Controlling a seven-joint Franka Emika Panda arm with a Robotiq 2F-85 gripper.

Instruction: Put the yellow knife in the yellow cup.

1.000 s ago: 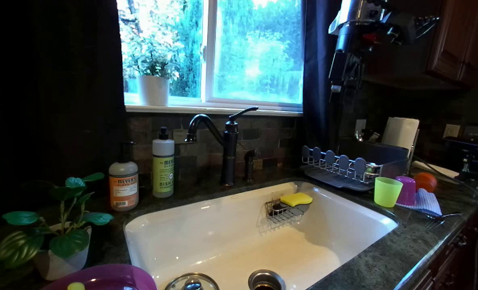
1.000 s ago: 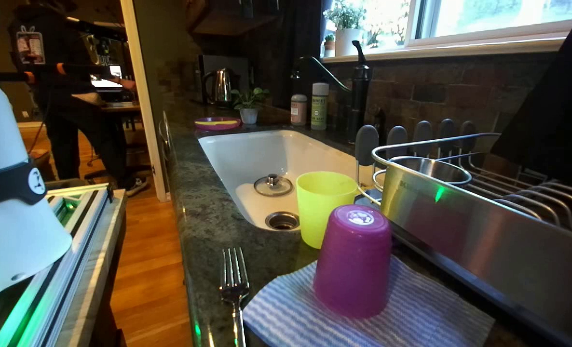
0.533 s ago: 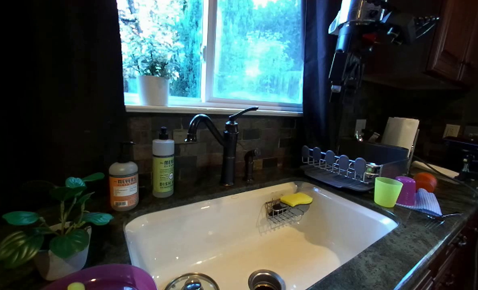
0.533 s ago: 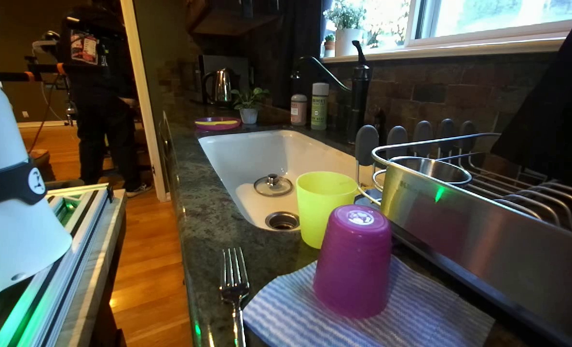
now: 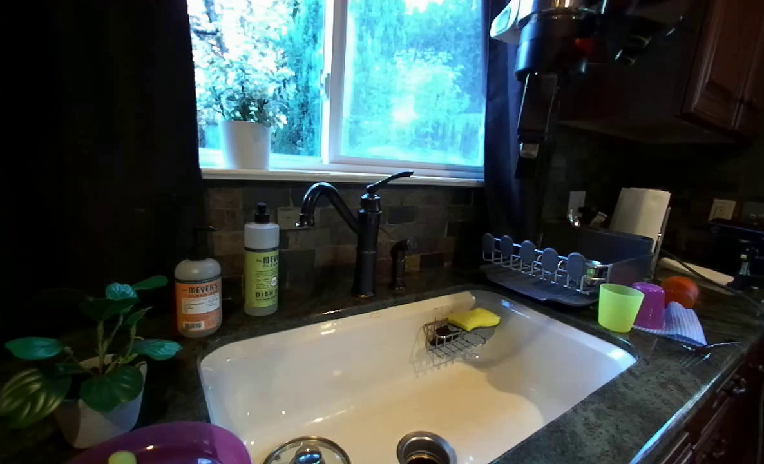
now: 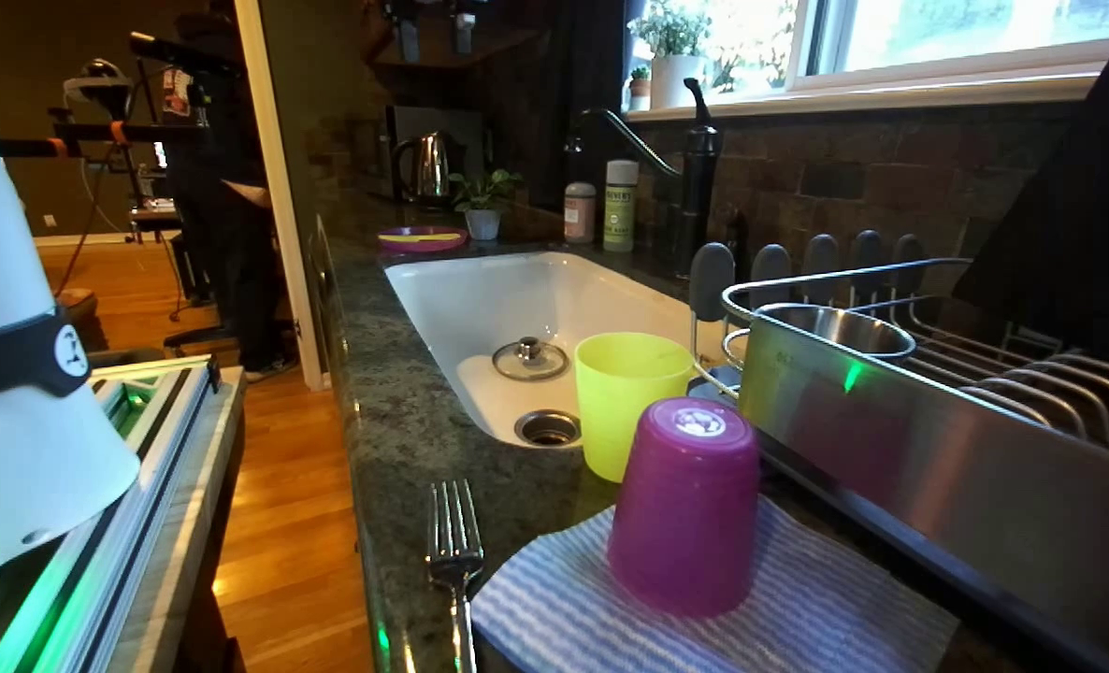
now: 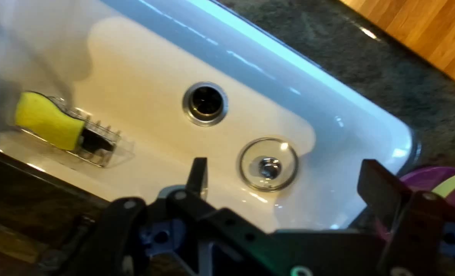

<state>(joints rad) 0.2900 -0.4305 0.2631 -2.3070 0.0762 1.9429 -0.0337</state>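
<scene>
The yellow knife (image 6: 419, 237) lies on a purple plate (image 6: 450, 247) on the counter past the sink's far end. Only its tip (image 5: 122, 458) shows in an exterior view. In the wrist view part of the knife (image 7: 450, 184) shows at the right edge, partly behind a finger. The lime-yellow cup (image 5: 620, 308) stands upright on the counter by the dish rack; it also shows in an exterior view (image 6: 622, 411). It is out of the wrist view. My gripper (image 7: 283, 166) is open and empty, high above the sink; its fingertips (image 6: 437, 37) also show near the cabinet.
A white sink (image 5: 350, 380) holds a glass lid (image 7: 269, 165). A tall faucet (image 5: 367, 245) and soap bottles (image 5: 261, 270) stand behind it. An upturned purple cup (image 6: 685, 514), a striped cloth (image 6: 554, 598), a fork (image 6: 456, 551) and a dish rack (image 6: 928, 495) are near the yellow cup.
The gripper has moved left in an exterior view, and its fingertips have come into view at the top of an exterior view. The knife and cup have not moved. A person behind has shifted.
</scene>
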